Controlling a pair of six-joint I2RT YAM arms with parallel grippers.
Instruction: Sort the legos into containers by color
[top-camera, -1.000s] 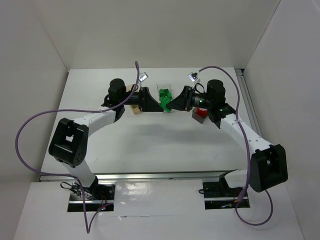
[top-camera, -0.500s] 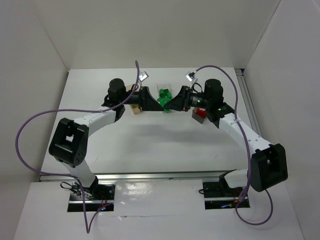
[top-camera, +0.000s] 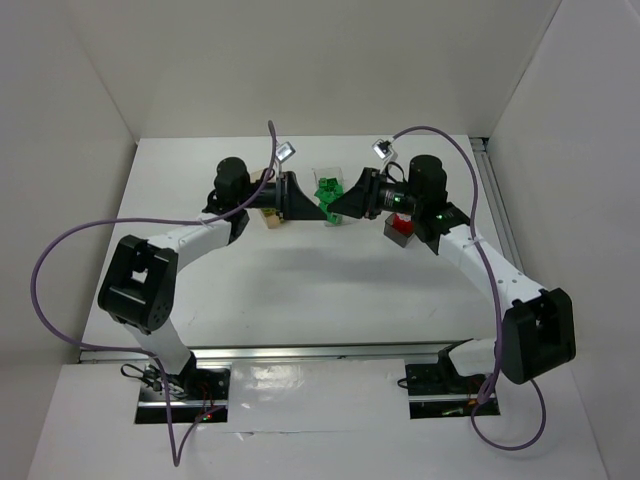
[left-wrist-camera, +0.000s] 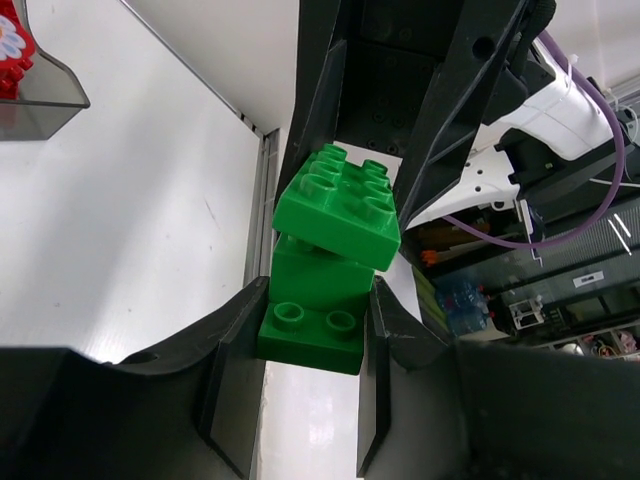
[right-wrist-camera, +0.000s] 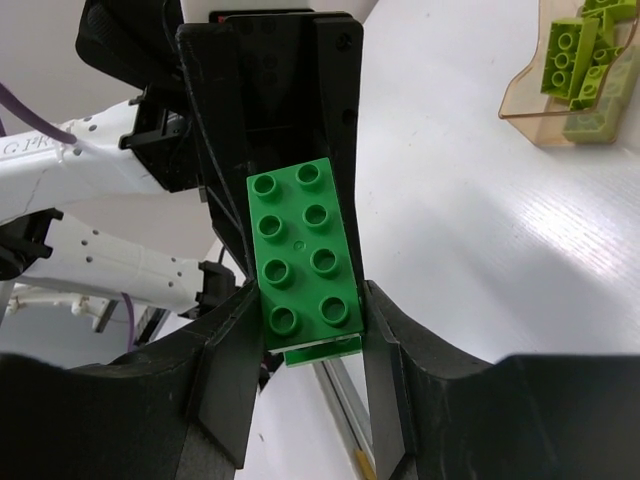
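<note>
Top view: near the middle of the desk's (top-camera: 300, 285) far edge, the left pincer (top-camera: 318, 206) and right pincer (top-camera: 340, 208) meet tip to tip on a green stack (top-camera: 328, 205), just in front of the clear bin (top-camera: 328, 171).

Left wrist: the left pincer is clenched on the lower green brick (left-wrist-camera: 312, 325). The upper green brick (left-wrist-camera: 340, 205) sits tilted on it.

Right wrist: the right pincer grasps the upper green brick. The orange-tan bin (right-wrist-camera: 525, 102) holds yellow-green legos (right-wrist-camera: 575, 55).

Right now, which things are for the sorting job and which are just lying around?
For the job: green bricks, gripped by the left gripper and right gripper; orange bin holding yellow-green bricks; grey bin holding a red brick; clear bin.

Just lying about: purple cables; metal rail.
</note>
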